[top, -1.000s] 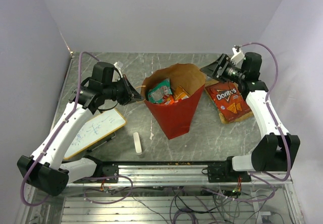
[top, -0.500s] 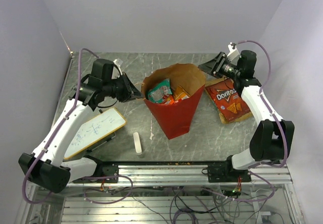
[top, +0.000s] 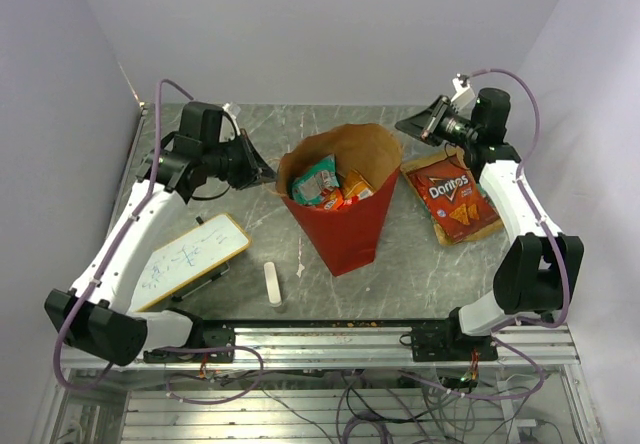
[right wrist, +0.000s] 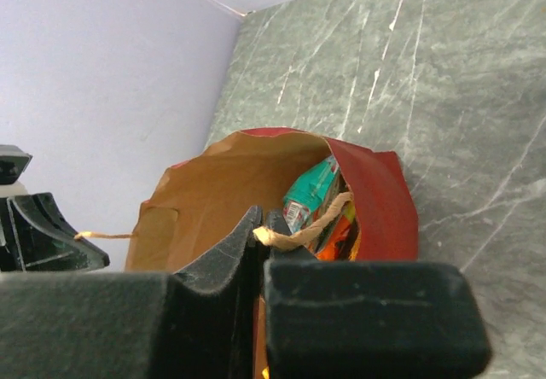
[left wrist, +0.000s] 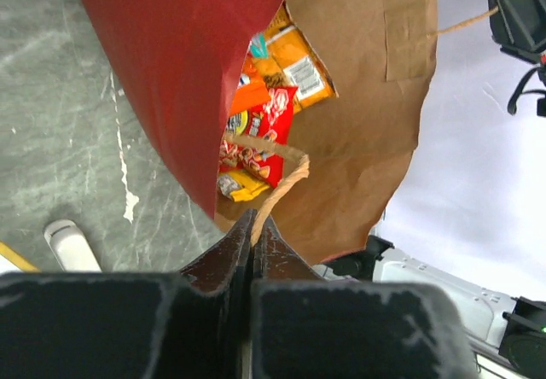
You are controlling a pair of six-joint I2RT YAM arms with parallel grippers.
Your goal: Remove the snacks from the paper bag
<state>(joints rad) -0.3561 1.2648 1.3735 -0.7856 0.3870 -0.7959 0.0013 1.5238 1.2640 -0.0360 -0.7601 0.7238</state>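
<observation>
The paper bag (top: 345, 226) stands mid-table, red outside and brown inside, its mouth open upward. Snacks fill it: a teal packet (top: 317, 178) and orange ones (top: 355, 184), which the left wrist view shows as red and orange packets (left wrist: 266, 121). My left gripper (top: 268, 176) is at the bag's left rim, shut on a twisted tan handle (left wrist: 290, 183). Over at the right rim, my right gripper (top: 405, 127) is shut on the other handle (right wrist: 307, 234). A red Doritos packet (top: 452, 196) lies flat on the table, right of the bag.
A white whiteboard (top: 187, 258) lies at the near left under my left arm. A small white eraser bar (top: 272, 284) stands in front of the bag. The grey marble table (top: 420, 264) ends at walls on the left, back and right.
My right gripper closed on the right handle and drew back a little toward the far wall. The left gripper shifted slightly left and back. The bag's mouth has shifted slightly left.
</observation>
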